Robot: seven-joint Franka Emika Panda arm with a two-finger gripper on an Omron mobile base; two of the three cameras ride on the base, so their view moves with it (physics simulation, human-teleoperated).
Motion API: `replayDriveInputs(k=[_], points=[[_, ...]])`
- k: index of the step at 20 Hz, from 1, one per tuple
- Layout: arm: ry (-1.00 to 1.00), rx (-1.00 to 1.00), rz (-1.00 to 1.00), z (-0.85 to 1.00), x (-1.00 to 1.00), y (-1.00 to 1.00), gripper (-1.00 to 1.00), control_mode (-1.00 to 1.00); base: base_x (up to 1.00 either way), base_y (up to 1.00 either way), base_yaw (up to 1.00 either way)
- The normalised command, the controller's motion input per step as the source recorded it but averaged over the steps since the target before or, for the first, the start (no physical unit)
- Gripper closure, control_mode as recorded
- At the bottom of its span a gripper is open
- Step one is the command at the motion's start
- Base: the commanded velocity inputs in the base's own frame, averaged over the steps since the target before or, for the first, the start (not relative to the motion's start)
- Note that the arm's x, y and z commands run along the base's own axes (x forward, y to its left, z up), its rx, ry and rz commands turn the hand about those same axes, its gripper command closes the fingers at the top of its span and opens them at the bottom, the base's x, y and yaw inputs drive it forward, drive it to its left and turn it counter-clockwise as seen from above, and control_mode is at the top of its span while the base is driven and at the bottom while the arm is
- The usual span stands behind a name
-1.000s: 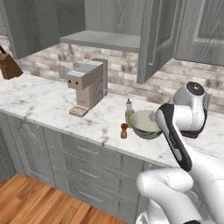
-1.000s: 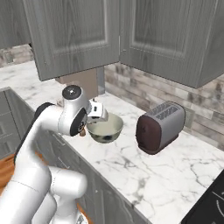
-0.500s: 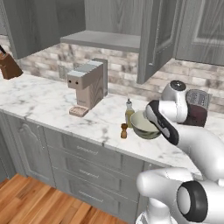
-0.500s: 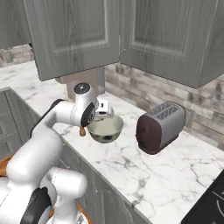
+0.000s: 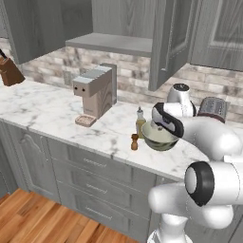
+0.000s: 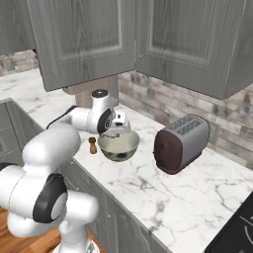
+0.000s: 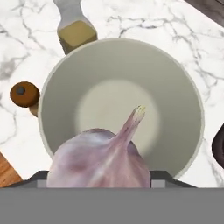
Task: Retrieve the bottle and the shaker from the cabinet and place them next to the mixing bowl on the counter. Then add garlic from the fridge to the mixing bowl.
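1. At the lower centre of the hand view, the garlic (image 7: 99, 159) sits between the fingers of the gripper (image 5: 163, 124), which are clamped on it; its pointed tip aims up over the mixing bowl (image 7: 192, 100).
2. Task position: the bulb hangs directly above the bowl's empty interior. The bottle (image 7: 75, 31) stands at upper left, touching or just beside the rim. The shaker (image 7: 24, 95) stands at far left, just beside the rim.
3. Risk, judged: release from too great a height may let the bulb bounce off the sloped wall and out over the rim. Cause: a round, light body striking a hard curved surface.
4. Risk, judged: a low descent with sideways drift may knock the bottle or the shaker over. Cause: both stand close to the rim.
5. Surroundings, left base view, left to right: knife block (image 5: 9, 70) at far left; coffee machine (image 5: 96, 91) left of centre; toaster (image 5: 212, 107) at right, behind the arm.
6. Obstruction: none lies between bulb and bowl.
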Motion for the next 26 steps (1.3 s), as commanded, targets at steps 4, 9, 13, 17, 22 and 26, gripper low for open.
replayDriveInputs(k=[4, 9, 13, 17, 22, 26], points=[[0.17, 0.0, 0.0, -0.36, 0.38, 0.0, 1.0, -1.0, 0.0, 0.0, 0.0], [0.01, 0.0, 0.0, -0.39, 0.3, -0.01, 1.0, -1.0, 0.0, 0.0, 0.0], [0.0, 0.0, 0.0, -0.62, 0.16, -0.08, 1.0, -1.0, 0.0, 0.0, 0.0], [0.0, 0.0, 0.0, -0.65, 0.15, -0.01, 1.0, -1.0, 0.0, 0.0, 0.0], [0.0, 0.0, 0.0, -0.3, 0.18, -0.01, 1.0, -1.0, 0.0, 0.0, 0.0], [0.0, 0.0, 0.0, 0.0, 0.46, -0.11, 1.0, -1.0, 0.0, 0.0, 0.0]])
